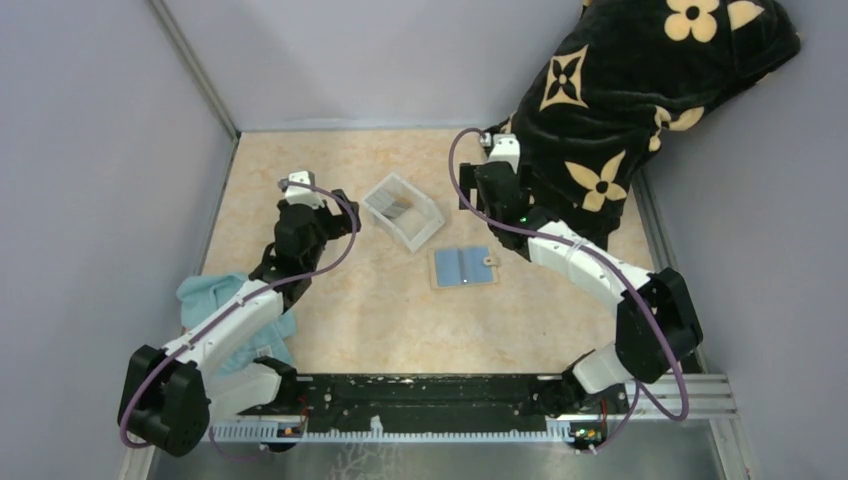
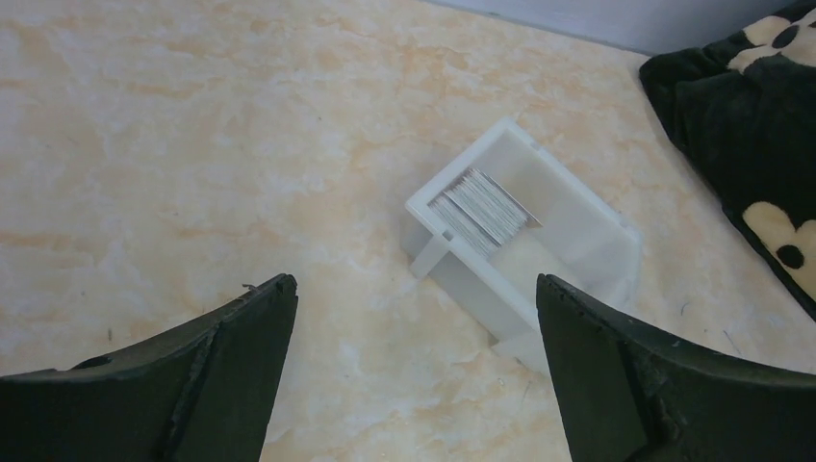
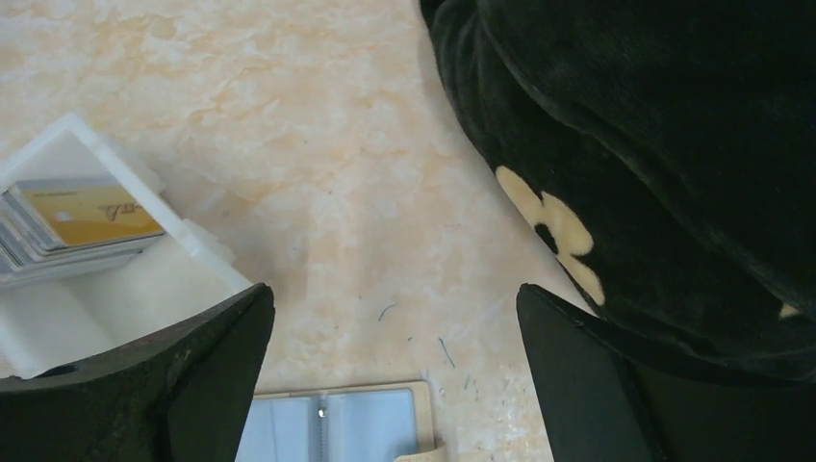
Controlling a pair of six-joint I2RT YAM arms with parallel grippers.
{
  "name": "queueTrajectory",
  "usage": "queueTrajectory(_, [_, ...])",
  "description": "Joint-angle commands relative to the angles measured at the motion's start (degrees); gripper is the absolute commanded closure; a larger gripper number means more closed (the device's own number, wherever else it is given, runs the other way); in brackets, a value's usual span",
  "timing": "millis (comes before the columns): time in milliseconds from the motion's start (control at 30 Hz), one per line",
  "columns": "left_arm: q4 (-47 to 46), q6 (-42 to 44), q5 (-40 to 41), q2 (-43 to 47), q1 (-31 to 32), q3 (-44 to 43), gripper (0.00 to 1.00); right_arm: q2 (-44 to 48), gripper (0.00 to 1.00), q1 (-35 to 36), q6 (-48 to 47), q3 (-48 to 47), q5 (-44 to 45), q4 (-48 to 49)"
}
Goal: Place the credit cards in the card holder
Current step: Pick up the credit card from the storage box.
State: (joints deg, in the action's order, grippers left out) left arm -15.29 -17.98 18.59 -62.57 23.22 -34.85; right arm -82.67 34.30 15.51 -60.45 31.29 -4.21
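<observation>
Beige, marble-patterned tabletop (image 1: 350, 330) enclosed on three sides by plain pale lilac-grey walls (image 1: 90, 150). Black blanket (image 1: 640, 90) with cream flower shapes draped over far right corner. Even, soft lighting.

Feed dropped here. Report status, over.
Left gripper and right gripper open, empty. Credit cards stacked in white tray; card holder open flat beside it. Black floral blanket close beside right gripper.

A translucent white rectangular plastic tray (image 1: 422, 228) sits on the beige marbled tabletop (image 1: 380, 320). A crumpled light blue cloth (image 1: 207, 292) lies near left, and black plush fabric with cream flowers (image 1: 640, 90) lies far right.
</observation>
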Motion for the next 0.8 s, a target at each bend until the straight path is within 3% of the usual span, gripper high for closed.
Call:
queueTrajectory(0, [4.31, -5.42, 2.98, -1.82, 2.73, -3.25, 0.01, -1.59, 0.05, 0.88, -7.26, -6.11, -6.19, 0.76])
queueTrajectory(133, [7.08, -9.90, 3.71, -3.34, 3.34, -3.67, 0.01, -3.60, 0.10, 0.82, -10.89, -9.48, -15.99, 2.11])
queueTrajectory(367, [11.06, -19.68, 4.28, -3.16, 3.37, -2.90, 0.02, -14.69, 0.28, 0.80, -12.11, -22.66, -33.11, -4.57])
queueTrajectory(767, [14.05, -28.73, 0.94, -2.18, 3.26, 0.14, 0.05, -30.12, 0.37, 1.48, -10.27, -39.46, -46.35, -10.64])
